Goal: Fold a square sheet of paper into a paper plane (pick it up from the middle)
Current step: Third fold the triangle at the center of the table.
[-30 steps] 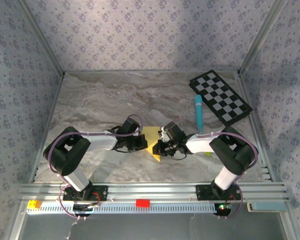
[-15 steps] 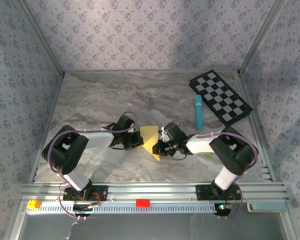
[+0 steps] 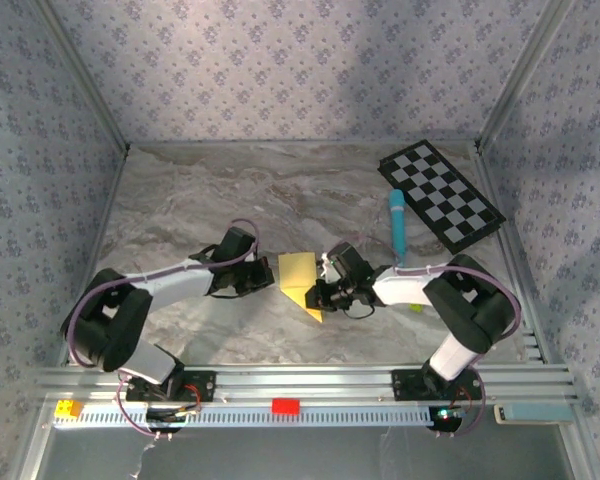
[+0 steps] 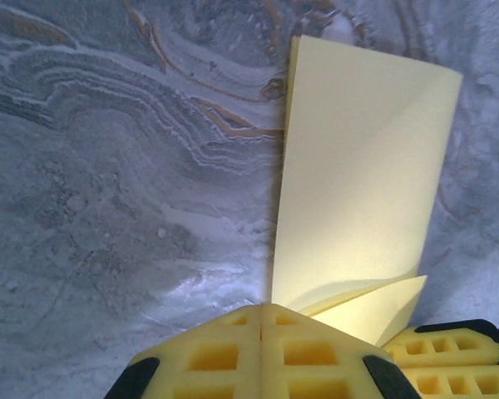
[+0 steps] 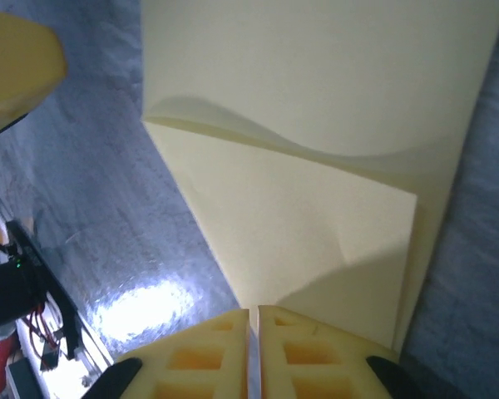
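My left gripper rests closed beside the square sheet of paper; my right gripper, grip unclear, probably pins its fold.

Checkered board far right; blue marker just beside (both on marble table)

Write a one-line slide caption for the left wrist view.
Shut left gripper beside the edge of a partly folded yellow paper sheet lying on the marbled table.
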